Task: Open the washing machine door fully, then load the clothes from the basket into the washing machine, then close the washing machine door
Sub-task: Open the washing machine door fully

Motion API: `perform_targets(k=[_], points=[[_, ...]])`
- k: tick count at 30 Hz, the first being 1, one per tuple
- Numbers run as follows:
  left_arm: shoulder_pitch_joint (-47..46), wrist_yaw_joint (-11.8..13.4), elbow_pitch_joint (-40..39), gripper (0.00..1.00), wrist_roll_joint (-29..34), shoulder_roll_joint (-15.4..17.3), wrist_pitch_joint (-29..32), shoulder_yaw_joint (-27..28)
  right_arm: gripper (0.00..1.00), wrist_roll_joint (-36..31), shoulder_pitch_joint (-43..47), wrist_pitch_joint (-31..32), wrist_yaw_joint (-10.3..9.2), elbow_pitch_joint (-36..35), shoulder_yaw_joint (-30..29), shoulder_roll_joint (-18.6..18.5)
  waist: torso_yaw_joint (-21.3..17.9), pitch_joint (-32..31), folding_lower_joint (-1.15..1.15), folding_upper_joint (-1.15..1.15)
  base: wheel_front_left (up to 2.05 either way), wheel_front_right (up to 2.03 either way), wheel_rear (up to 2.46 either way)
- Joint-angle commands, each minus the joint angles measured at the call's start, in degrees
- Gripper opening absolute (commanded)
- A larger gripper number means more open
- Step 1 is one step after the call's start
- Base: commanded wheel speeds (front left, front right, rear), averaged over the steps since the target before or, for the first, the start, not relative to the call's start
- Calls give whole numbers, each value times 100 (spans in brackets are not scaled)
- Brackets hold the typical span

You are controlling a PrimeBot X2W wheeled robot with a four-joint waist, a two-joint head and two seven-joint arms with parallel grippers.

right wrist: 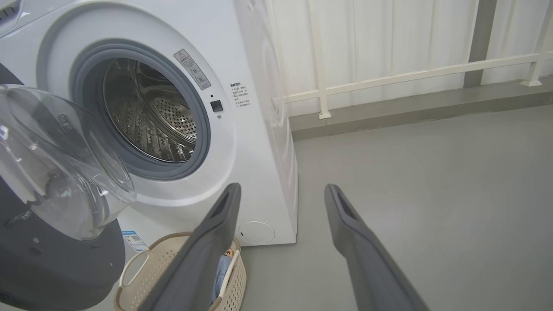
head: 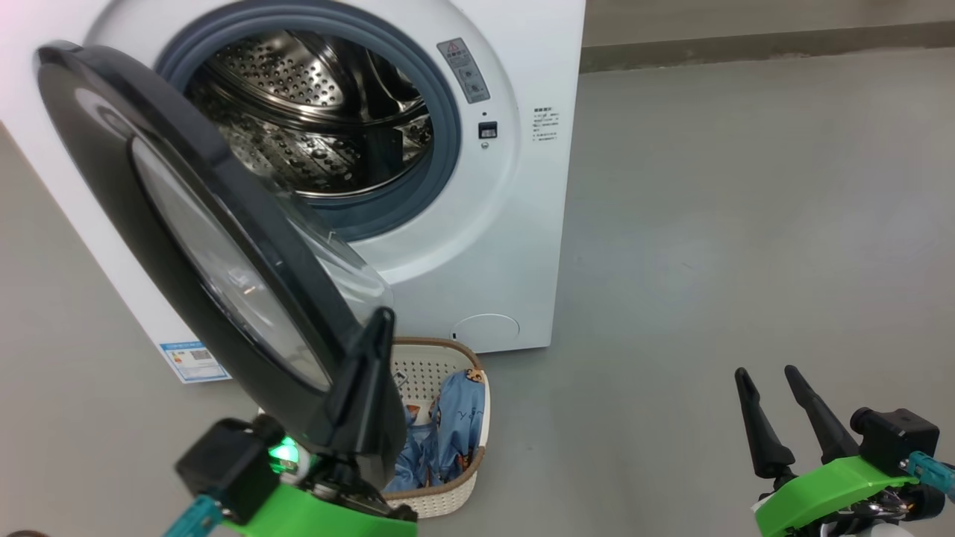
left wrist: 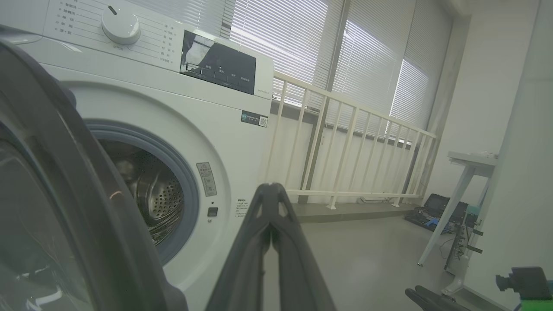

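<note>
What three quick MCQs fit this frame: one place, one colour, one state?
1. Relative to the washing machine, the basket stands:
A) on top
B) on the floor in front
C) inside the drum

2. The clothes are mainly:
A) red
B) light blue
C) black

3. The right end effector is:
A) open, empty
B) shut
C) shut on fabric

Answers:
1 B: the basket sits on the grey floor below the open door.
2 B: light-blue fabric shows in the basket.
3 A: its jaws stand apart with nothing between them.
</note>
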Motion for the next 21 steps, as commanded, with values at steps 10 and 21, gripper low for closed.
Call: perform_targets(k=[10,21], points=[[-306,-193,811,0,-219,-154,-2,-147,100,-62,-326,-47,33,-47,231,-15,-305,174,0,0,0,0,0],[-494,-228,1874,0,-442,-230,-198,-51,100,-47,-390,-29,33,10,318,-30,-658,216,0,0,0,0,0]])
